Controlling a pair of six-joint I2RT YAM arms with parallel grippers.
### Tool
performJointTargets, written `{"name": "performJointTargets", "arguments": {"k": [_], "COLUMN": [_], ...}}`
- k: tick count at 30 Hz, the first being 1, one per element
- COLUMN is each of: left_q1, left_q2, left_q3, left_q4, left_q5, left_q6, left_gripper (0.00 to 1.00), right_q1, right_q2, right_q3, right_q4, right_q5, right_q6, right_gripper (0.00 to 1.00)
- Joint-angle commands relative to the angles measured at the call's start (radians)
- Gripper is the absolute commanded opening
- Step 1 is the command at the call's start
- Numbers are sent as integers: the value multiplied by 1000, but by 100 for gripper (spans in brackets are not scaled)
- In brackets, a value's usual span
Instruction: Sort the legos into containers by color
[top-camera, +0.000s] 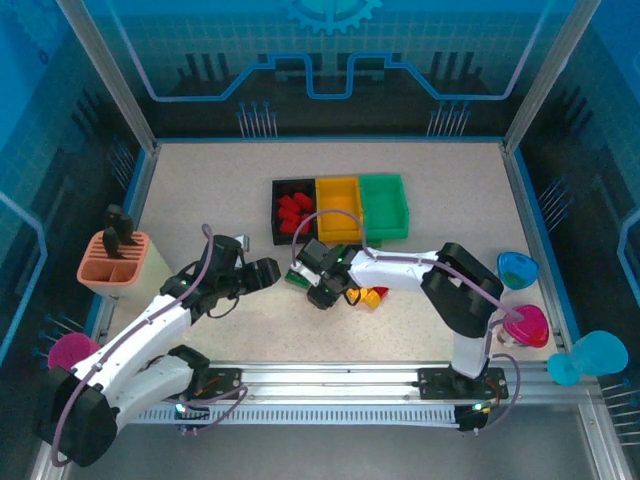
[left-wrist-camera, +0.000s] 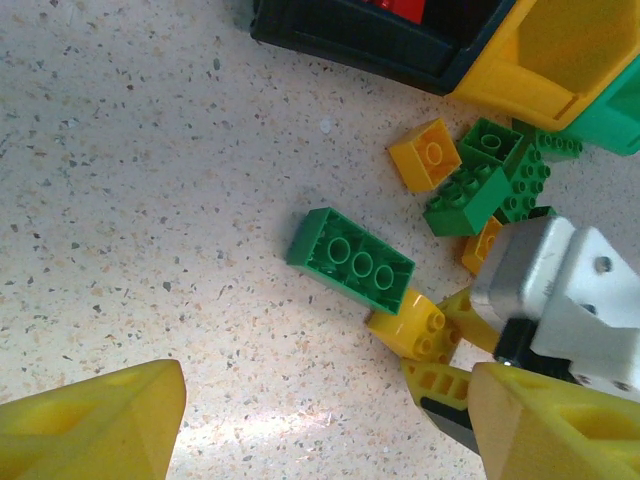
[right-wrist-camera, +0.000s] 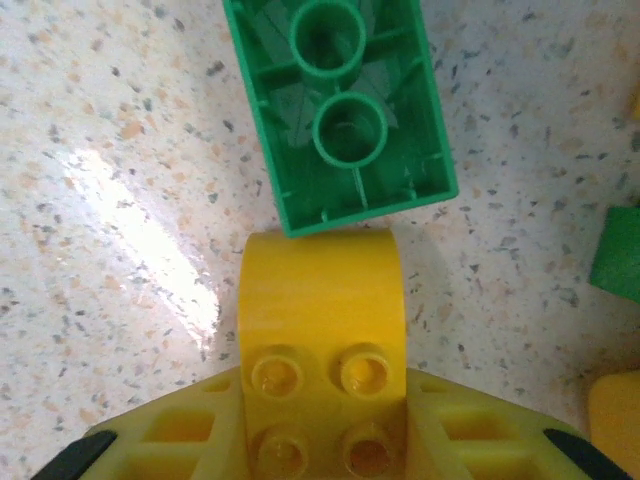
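right gripper (right-wrist-camera: 320, 450) clamped on yellow brick (right-wrist-camera: 320, 330) around middle of table (top-camera: 200, 200), brick's end touching green brick (right-wrist-camera: 340, 110) I think. left gripper (left-wrist-camera: 320, 425) spread wide, nothing in it.

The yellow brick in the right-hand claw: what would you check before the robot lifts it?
1. Right gripper shut on the yellow brick: ok.
2. Grip firm enough to lift: cannot tell.
3. Green brick apart from it: not ok, it touches the brick's far end.
4. Yellow bin has room: ok, looks empty.
5. Left gripper off the path to the bin: ok, open, off to the left.
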Motion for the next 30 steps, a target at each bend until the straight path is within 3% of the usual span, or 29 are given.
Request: {"name": "performJointTargets", "arguments": {"k": [1, 6, 11, 21, 27, 30], "left_q1": [11, 11, 10, -22, -85, -124], "left_q2": [-19, -17, -23, -73, -74, -57], "left_q3": [-1, 1, -9, -30, -25, -11], "left_q4": [-15, -18, -25, -59, -53, -46], "left_q5": [8, 18, 19, 7, -16, -31], "left_q6": [34, 35, 30, 23, 15, 17], "left_gripper": [75, 75, 75, 74, 73, 73], "right_q1": [-9, -114, -230, -327, -356, -362], "right_q2": [-107, -167, -105, 125, 204, 212], "right_q3": [11, 56, 193, 499, 603, 620], "right_q4": [-9, -8, -73, -205, -254, -265], "right_q5": [35, 32, 18, 79, 128, 142], "right_q6": [-3, 29, 74, 115, 137, 150], "right_gripper": [33, 33, 33, 33, 33, 48]}}
